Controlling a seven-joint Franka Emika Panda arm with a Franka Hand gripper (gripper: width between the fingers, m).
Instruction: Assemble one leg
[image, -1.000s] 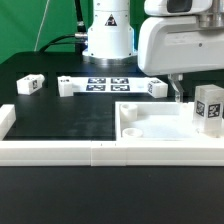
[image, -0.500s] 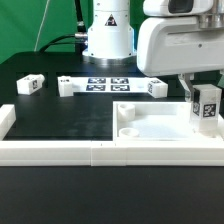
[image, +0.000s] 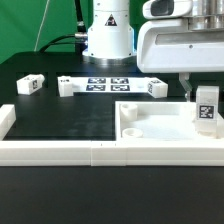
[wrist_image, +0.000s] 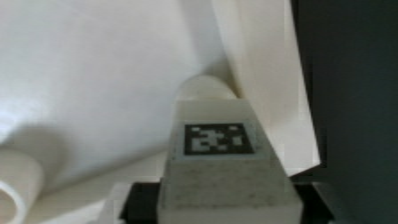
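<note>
While the arm (image: 180, 45) cuts off most of the gripper (wrist_image: 215, 200) | it's clamped on the leg (image: 206, 108) | white block, square tag, upright at the slab (image: 150, 130) edge.

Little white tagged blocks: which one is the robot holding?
The upright leg at the exterior view's right, clamped in the gripper; other blocks sit free.

Claw (image: 205, 98) downward, fingers (wrist_image: 146, 203) clamped tight

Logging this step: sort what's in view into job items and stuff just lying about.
In the job: gripper, the leg it holds, white slab.
Lying about: three spare legs, marker board.
</note>
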